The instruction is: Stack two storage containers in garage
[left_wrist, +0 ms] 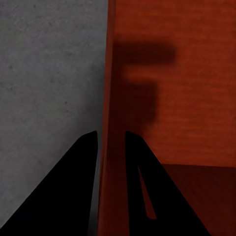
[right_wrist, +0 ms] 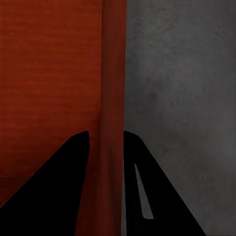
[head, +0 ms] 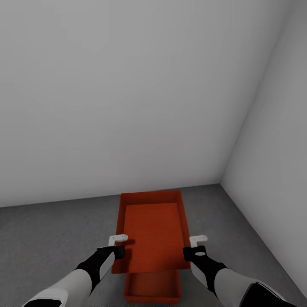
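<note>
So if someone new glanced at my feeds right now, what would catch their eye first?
The orange-red bin held above the grey floor, with the left gripper and right gripper each clamped on a side wall. A second bin shows just below it, near the robot. All around are bare white walls.

No readable text, labels, numbers — bins, walls, floor plain.
</note>
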Controlling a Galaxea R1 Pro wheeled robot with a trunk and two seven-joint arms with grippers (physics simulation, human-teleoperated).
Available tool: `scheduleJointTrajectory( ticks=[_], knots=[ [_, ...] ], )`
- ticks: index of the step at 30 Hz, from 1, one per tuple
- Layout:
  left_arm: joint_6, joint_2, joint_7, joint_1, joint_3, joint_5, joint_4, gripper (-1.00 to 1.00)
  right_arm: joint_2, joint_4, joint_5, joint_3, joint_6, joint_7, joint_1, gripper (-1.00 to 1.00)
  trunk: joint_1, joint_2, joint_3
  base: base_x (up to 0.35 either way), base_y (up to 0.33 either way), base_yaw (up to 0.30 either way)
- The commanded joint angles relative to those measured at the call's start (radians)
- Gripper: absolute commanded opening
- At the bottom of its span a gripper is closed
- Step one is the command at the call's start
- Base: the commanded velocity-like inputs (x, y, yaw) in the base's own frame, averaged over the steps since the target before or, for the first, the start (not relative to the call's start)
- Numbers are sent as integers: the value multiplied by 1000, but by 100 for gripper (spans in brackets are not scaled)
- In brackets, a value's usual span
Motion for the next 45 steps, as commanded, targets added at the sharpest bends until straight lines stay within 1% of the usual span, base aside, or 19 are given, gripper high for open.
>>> scheduleJointTrajectory(
  ticks=[1,12,18,33,40,45],
  knots=[
    [6,1,14,-1,2,8,-7,-100,-7,21,-20,-28,2,-13,-1,-100,1,-2,-4,0,0,0],
    [6,1,14,-1,2,8,-8,-100,-7,21,-20,-29,1,-13,-1,-100,1,-2,-21,0,0,0],
    [6,1,14,-1,2,8,-8,-100,-7,21,-21,-28,0,-12,-1,-100,1,-2,-24,0,0,-16],
    [6,1,14,-1,2,8,-8,-100,-7,21,-21,-29,2,-12,-1,-100,1,-2,-24,0,0,-262],
    [6,1,14,-1,2,8,-8,-100,-7,21,-21,-29,2,-12,-1,-100,1,-2,-24,5,10,-40],
    [6,1,14,-1,3,8,-8,-100,-7,21,-21,-29,2,-12,-1,-100,1,-2,-24,71,236,-2]
  ],
)
